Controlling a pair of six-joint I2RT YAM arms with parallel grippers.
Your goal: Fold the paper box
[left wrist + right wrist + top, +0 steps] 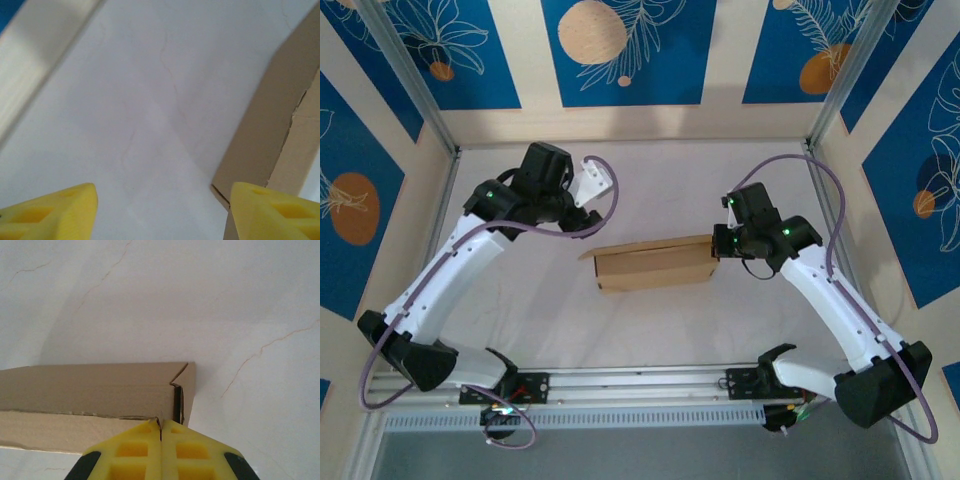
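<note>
Right gripper pressed together at the paper box, contact hidden; left gripper spread, apparently empty.

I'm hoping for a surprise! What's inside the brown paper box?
Folded cardboard flaps cover the inside of the paper box. Only a thin dark gap shows at one corner, so nothing inside can be seen.
</note>
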